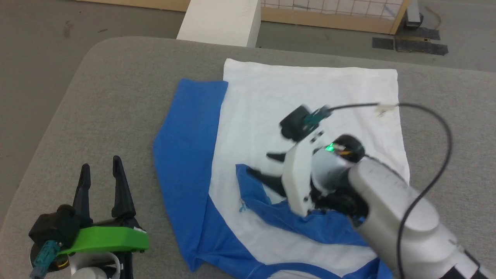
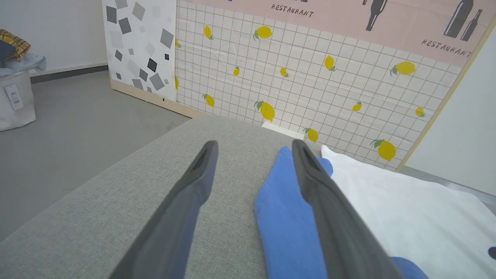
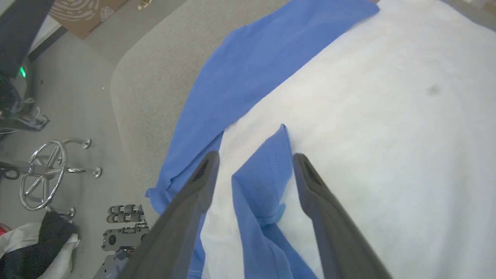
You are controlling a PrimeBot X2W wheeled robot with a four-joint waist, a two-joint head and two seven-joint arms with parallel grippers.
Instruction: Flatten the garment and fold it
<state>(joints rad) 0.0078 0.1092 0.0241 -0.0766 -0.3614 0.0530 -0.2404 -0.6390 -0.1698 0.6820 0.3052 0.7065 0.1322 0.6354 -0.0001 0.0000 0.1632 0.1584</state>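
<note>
Head view, shirt: The raglan shirt (image 1: 302, 89) lies spread on a grey upholstered pad (image 1: 116, 97), its white body under and beyond the right claw (image 1: 261, 163).
Head view, sleeves: One blue sleeve (image 1: 186, 155) lies along the shirt's edge, between the two claws. The other sleeve (image 1: 294, 221) crosses the white body beneath the right claw's wrist.
Head view, left claw: The left claw (image 1: 100, 164) is empty with fingers apart, over bare pad beside the shirt.
Left wrist view: The left claw (image 2: 254, 145) stands wide. The blue sleeve (image 2: 283, 217) passes under its right-hand finger, touching neither.
Right wrist view: The right claw (image 3: 254, 157) has its fingers apart. The sleeve end (image 3: 263, 182) lies loose between them, unclamped, on the white body (image 3: 368, 135).
Handling: The cotton looks light, soft and limp. It is likely to sag and crease when lifted and to drag on the upholstery.
Hold: Hems, cuffs or shoulder seams look the surest pinch points, since a mid-panel pinch would bunch the cloth.
</note>
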